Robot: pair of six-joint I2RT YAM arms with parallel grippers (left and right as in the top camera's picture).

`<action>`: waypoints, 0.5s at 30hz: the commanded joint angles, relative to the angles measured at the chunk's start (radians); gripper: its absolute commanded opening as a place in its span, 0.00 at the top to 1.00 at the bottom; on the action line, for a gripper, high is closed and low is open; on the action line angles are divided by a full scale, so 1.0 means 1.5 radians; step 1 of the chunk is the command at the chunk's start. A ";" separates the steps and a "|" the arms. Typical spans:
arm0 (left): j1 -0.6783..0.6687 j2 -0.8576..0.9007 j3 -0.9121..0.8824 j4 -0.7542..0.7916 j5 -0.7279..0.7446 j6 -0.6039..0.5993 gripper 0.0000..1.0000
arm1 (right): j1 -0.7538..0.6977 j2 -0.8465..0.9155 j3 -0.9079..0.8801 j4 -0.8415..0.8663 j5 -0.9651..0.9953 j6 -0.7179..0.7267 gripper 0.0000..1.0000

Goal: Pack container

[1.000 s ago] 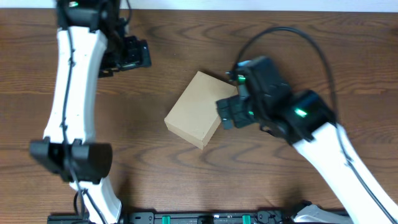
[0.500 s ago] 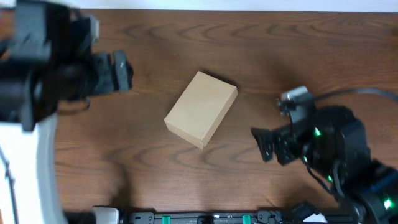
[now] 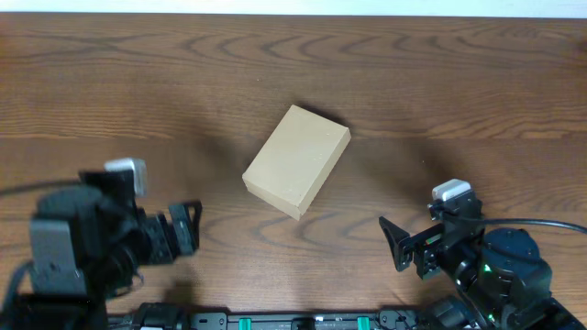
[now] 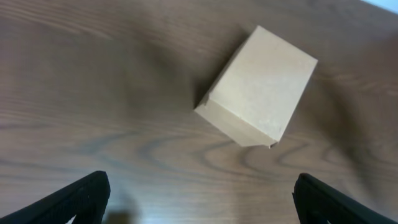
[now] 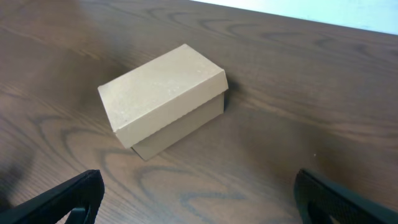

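1. Looking down from overhead, we see the container (image 3: 296, 161) lying near the middle of the table (image 3: 440, 82), turned diagonally to the table's edges, with its flap lid shut flat.
2. We find every visible face of it plain tan cardboard. In the right wrist view the lid's rim laps a little over the body below it.
3. We see the left gripper (image 3: 183, 229) near the table's front edge, well apart from the container and pointing toward its lower left side. In the left wrist view its two fingers sit wide apart at the bottom corners, with nothing between them but wood.
4. We see the right gripper (image 3: 396, 246) also near the front edge, on the container's other side and well apart from it. Its jaws are spread wide too, and it holds nothing.
5. Dark wood grain shows between each gripper and the container.
6. We note a white block (image 3: 451, 191) on top of the right wrist and small green lights (image 3: 481, 270) on the arm behind it. A black cable (image 3: 550, 223) runs off to the right.
7. A dark rail (image 3: 303, 323) with green marks runs along the front edge. Any lettering on it or on the arms is too small for us to read.
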 commanded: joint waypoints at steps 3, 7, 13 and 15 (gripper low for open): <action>-0.001 -0.108 -0.159 0.079 0.055 -0.025 0.05 | -0.004 -0.015 -0.038 0.012 0.003 -0.006 0.01; -0.001 -0.140 -0.227 0.133 0.055 -0.067 0.05 | -0.004 -0.014 -0.038 0.012 0.003 -0.006 0.01; -0.001 -0.134 -0.249 0.182 0.054 -0.082 0.05 | -0.004 -0.014 -0.038 0.010 0.002 -0.006 0.01; -0.001 -0.133 -0.249 0.198 0.054 -0.082 0.05 | -0.004 -0.014 -0.038 0.006 0.002 -0.006 0.01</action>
